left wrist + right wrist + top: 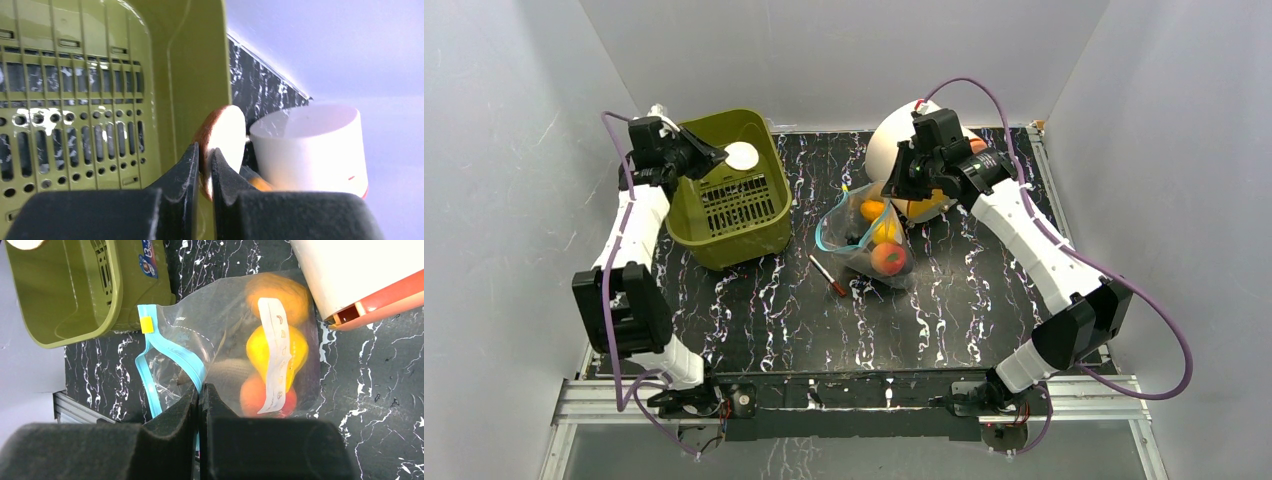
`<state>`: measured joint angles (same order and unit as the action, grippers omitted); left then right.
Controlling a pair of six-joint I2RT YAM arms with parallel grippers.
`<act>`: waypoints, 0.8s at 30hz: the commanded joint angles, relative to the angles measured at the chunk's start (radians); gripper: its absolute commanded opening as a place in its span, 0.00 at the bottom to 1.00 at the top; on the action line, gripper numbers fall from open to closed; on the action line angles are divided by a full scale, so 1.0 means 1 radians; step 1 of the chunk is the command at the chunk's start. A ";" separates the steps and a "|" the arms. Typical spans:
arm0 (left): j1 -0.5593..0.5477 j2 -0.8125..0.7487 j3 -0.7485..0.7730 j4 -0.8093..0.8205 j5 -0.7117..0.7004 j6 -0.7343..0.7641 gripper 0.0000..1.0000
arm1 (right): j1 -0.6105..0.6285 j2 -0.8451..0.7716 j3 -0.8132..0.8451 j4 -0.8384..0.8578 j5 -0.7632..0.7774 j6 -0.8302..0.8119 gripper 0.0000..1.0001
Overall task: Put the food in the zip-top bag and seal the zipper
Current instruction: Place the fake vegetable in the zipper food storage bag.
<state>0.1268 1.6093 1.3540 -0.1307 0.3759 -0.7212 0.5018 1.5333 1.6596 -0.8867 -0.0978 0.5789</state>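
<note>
The clear zip-top bag point(869, 240) lies on the black marbled table, its mouth open. Inside it in the right wrist view point(225, 315) are an orange fruit point(277, 290), a yellow fruit point(295, 347), a red-orange peach point(252, 395) and a grey fish point(227, 372). My right gripper point(199, 388) is shut on the teal zipper strip point(172, 347) at the bag's mouth; in the top view it point(902, 185) is above the bag's far end. My left gripper point(724, 157) is over the olive basket, shut on a flat white food piece point(741, 156) with a brown edge point(225, 130).
The olive-green slotted basket point(729, 190) stands at the back left. A white container with an orange-red rim point(889, 140) lies on its side behind the bag. A thin red-tipped pen point(827, 275) lies left of the bag. Grey walls close in the table.
</note>
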 commanded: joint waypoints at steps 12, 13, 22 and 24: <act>-0.170 -0.211 -0.034 -0.185 0.271 0.147 0.00 | -0.002 -0.055 -0.029 0.112 -0.007 0.053 0.00; -0.198 -0.220 -0.038 -0.183 0.269 0.165 0.00 | -0.002 -0.053 -0.029 0.114 -0.008 0.055 0.00; -0.355 -0.236 -0.091 -0.066 0.289 0.199 0.00 | -0.002 -0.045 -0.029 0.123 -0.014 0.065 0.00; -0.388 -0.226 -0.084 -0.071 0.281 0.220 0.00 | -0.002 -0.045 -0.029 0.124 -0.014 0.065 0.00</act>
<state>-0.2173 1.4117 1.2617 -0.2398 0.6270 -0.5480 0.5018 1.5246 1.6218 -0.8337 -0.1081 0.6342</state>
